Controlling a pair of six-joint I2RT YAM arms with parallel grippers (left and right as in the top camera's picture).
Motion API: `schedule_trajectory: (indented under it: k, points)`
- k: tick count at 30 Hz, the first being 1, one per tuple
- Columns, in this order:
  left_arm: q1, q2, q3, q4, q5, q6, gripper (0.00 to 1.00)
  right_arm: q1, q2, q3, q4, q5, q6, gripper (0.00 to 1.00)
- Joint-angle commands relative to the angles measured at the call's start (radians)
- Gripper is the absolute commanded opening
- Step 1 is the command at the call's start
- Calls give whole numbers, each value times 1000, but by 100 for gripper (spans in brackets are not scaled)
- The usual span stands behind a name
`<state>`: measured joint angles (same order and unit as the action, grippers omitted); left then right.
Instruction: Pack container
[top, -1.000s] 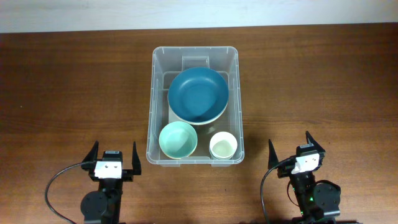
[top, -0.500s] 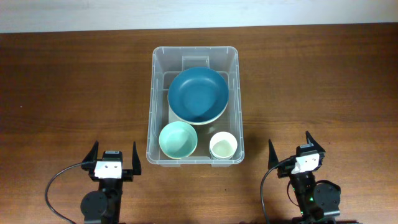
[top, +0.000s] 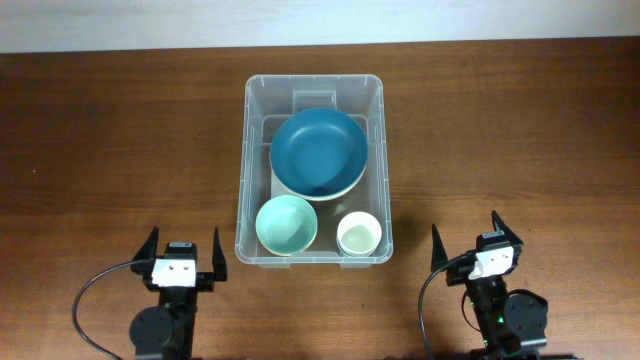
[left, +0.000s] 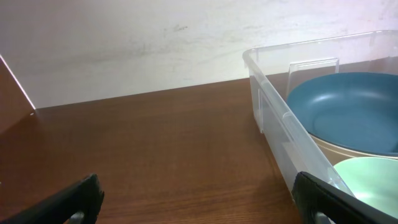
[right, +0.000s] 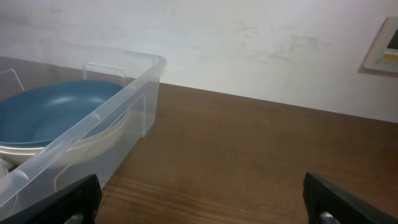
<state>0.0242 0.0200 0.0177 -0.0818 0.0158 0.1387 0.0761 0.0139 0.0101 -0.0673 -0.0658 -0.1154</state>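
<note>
The clear plastic container (top: 256, 92) stands mid-table. Inside it a large teal bowl (top: 318, 151) rests on a cream bowl at the back, a mint bowl (top: 287, 224) sits front left and a small cream cup (top: 358, 234) front right. My left gripper (top: 184, 248) is open and empty near the front edge, left of the container. My right gripper (top: 476, 237) is open and empty at the front right. The left wrist view shows the container's wall (left: 280, 115), the teal bowl (left: 348, 106) and the mint bowl (left: 373, 180). The right wrist view shows the container (right: 93, 134) and the teal bowl (right: 50, 118).
The brown wooden table (top: 120, 130) extends on both sides of the container. A white wall (left: 155, 43) runs behind the table. A wall plate (right: 385, 46) shows at the right in the right wrist view.
</note>
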Motion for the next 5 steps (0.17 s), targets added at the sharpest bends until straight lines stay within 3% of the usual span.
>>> schedule_trajectory:
  k: [1, 5]
  points:
    - [5, -14, -9, 3, 14, 16, 99, -6, -8, -5, -5, -10, 0, 99]
    - [5, -14, -9, 3, 14, 16, 99, -6, -8, -5, -5, -10, 0, 99]
